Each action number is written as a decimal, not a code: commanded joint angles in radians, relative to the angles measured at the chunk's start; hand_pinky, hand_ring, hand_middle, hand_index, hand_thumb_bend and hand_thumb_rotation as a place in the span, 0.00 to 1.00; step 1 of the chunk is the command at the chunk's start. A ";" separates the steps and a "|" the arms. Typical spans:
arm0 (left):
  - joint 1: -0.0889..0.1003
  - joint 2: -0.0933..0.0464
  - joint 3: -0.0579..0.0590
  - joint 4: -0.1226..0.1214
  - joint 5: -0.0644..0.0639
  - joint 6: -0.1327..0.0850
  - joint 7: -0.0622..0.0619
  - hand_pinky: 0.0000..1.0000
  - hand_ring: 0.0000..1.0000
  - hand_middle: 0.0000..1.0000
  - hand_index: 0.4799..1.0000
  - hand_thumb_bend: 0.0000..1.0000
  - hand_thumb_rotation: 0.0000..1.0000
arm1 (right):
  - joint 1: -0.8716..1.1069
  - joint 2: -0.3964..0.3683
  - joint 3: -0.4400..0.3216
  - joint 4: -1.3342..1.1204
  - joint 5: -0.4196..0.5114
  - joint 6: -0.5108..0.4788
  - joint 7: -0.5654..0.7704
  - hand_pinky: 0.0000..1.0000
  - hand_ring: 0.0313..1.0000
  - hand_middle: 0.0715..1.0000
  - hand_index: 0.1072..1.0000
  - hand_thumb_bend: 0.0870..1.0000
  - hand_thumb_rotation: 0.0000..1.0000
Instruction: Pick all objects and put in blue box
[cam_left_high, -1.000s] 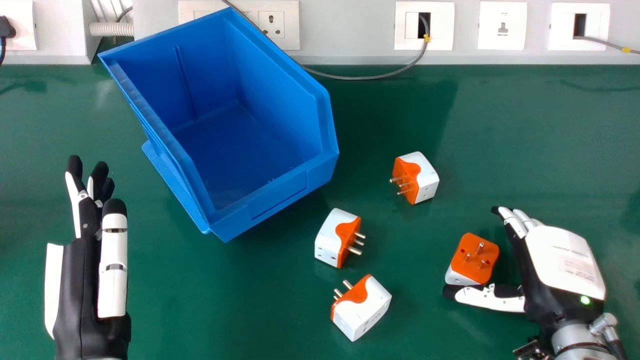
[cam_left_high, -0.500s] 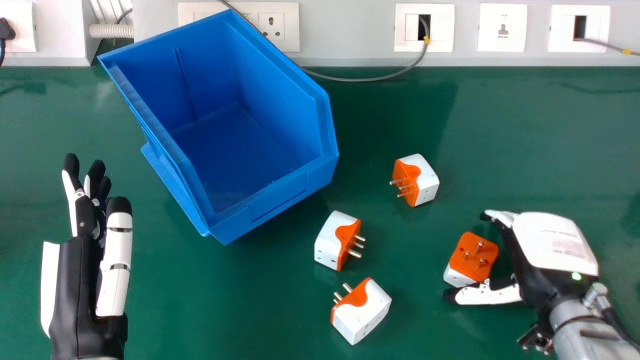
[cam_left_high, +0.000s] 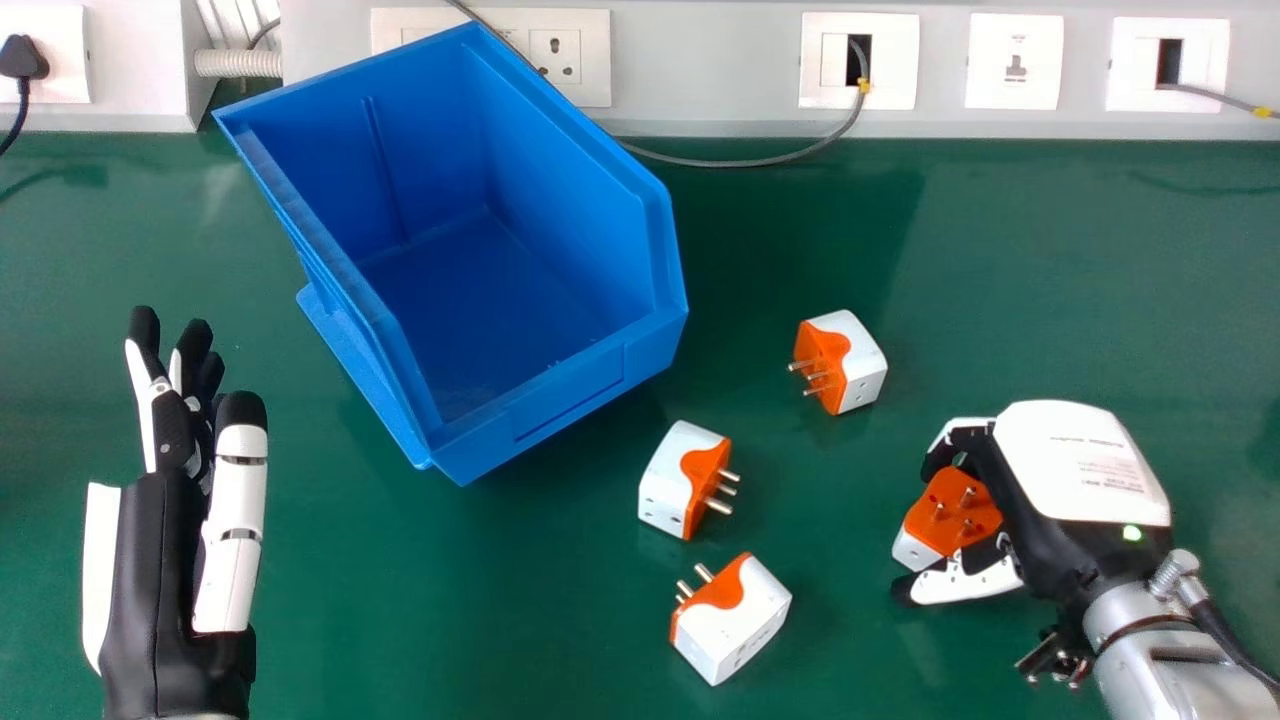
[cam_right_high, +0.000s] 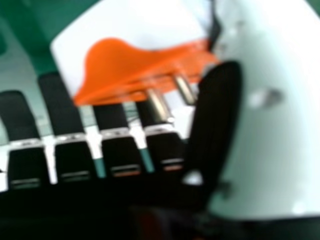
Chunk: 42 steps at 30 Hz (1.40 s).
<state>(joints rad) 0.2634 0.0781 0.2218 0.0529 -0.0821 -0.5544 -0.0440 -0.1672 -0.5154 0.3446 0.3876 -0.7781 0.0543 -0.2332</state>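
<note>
You had the right hand curled round an adapter well right of the blue box, thumb opposing fingers, probably to trap it for lifting; overlap left firm contact uncertain.

The blue box is showing smooth, satiny plastic; the adapter's pins are gleaming like polished metal. The green tabletop is giving off a soft, glossy sheen beneath them.
</note>
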 joint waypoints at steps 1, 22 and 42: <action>0.008 0.000 0.004 -0.025 -0.002 -0.012 0.002 1.00 1.00 1.00 1.00 0.26 0.86 | 0.038 -0.022 -0.017 0.045 0.007 0.054 0.050 0.14 0.17 0.23 0.41 0.45 0.13; 0.026 0.003 0.001 -0.045 0.002 -0.010 -0.003 1.00 1.00 1.00 1.00 0.30 0.86 | 0.084 -0.010 -0.097 -0.075 0.094 0.059 0.056 0.28 0.35 0.42 0.42 0.44 0.15; 0.038 -0.004 -0.006 -0.063 0.008 -0.006 -0.004 1.00 1.00 1.00 1.00 0.28 0.86 | 0.257 -0.046 -0.262 -0.588 0.095 -0.030 0.108 0.06 0.06 0.08 0.41 0.44 0.14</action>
<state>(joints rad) 0.2981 0.0748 0.2158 0.0149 -0.0786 -0.5437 -0.0505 0.0862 -0.5489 0.1075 -0.1510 -0.6790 0.0526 -0.1222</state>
